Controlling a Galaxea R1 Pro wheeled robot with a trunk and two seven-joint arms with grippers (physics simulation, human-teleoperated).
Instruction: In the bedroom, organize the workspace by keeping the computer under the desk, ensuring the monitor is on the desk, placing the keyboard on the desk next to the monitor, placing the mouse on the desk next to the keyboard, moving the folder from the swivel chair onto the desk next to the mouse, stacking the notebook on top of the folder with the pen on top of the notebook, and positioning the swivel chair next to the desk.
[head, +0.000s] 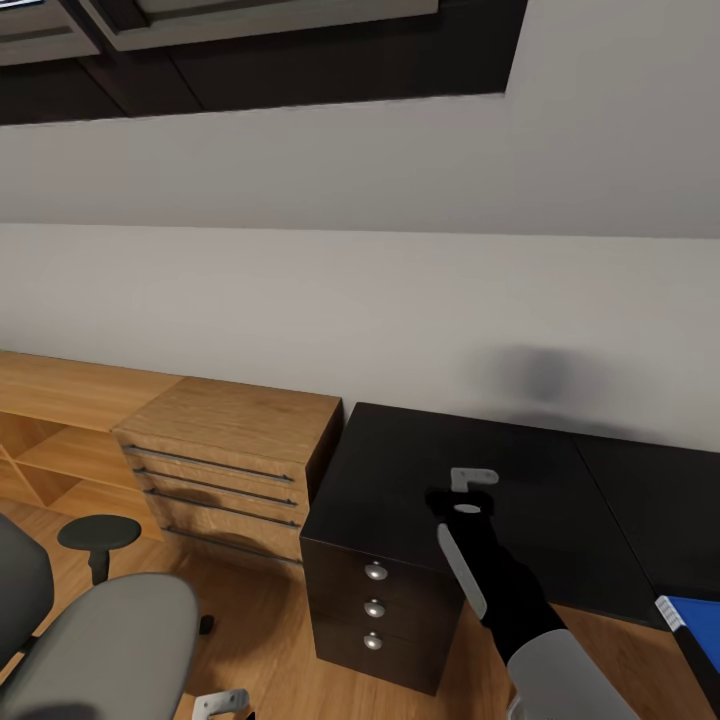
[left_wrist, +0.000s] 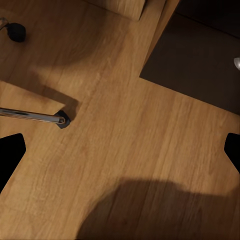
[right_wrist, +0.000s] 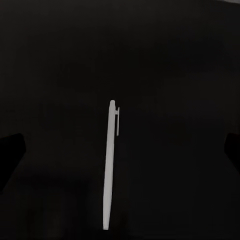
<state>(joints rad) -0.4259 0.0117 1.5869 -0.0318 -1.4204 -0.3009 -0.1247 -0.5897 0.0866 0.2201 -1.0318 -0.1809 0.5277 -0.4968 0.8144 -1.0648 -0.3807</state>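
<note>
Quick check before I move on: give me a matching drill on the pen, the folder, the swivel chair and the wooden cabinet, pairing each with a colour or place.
Things:
1. pen
2. folder
3. swivel chair
4. wooden cabinet

Descriptions:
A. bright blue, at the head view's right edge
B. grey padded seat, lower left on the floor
C. white, lying on the black desk
D. bar handles, left of the desk

Pairs: 1-C, 2-A, 3-B, 4-D

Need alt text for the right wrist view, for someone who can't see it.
A slim white pen with a pocket clip lies on the black desk top, centered between the right gripper's dark fingertips at the frame's two edges, jaws apart and not touching it.
</note>
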